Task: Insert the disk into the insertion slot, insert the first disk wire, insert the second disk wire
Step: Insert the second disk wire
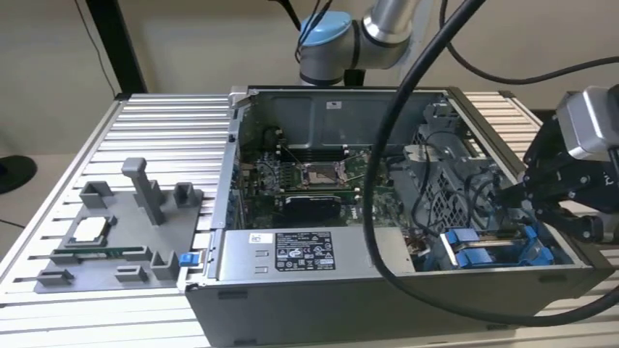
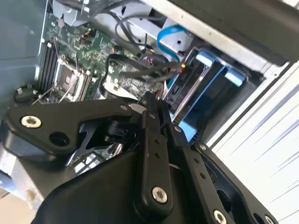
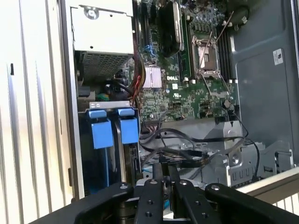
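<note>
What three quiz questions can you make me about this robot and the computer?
1. Where is the gripper in the exterior view?
A) over the grey stand
B) at the computer case's right end, by the insertion slot
C) down on the floor

2. What colour are the slot's tabs?
A) red
B) green
C) blue

3. How is the case?
A) open
B) shut with a lid
C) wrapped in a box

Answers: 1 B, it hangs at the exterior view's right, close to the tabs. 2 C, they show bright blue in both wrist views. 3 A, the motherboard shows inside.
</note>
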`<act>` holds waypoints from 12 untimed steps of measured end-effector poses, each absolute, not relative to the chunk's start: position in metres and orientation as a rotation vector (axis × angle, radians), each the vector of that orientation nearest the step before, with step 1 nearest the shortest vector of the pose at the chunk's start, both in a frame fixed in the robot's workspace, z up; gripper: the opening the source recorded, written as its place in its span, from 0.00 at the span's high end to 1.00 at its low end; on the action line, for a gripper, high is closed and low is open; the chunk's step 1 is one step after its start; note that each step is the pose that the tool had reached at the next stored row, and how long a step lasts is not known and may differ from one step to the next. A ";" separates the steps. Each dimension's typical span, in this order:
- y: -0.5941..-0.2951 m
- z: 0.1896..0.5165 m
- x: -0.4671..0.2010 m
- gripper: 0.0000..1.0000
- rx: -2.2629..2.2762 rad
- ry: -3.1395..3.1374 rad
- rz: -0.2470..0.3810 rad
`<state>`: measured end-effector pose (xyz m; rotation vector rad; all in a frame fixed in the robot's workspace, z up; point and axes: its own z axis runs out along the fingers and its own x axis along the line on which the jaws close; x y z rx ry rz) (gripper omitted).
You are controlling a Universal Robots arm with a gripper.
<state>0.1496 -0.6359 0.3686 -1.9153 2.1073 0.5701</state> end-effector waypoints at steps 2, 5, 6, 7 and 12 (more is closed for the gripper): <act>-0.636 0.369 0.148 1.00 -1.925 2.117 0.555; -0.637 0.369 0.147 1.00 -1.942 2.134 0.529; -0.637 0.369 0.146 1.00 -1.948 2.139 0.519; -0.637 0.368 0.144 1.00 -1.952 2.143 0.510; -0.636 0.366 0.134 1.00 -1.952 2.124 0.450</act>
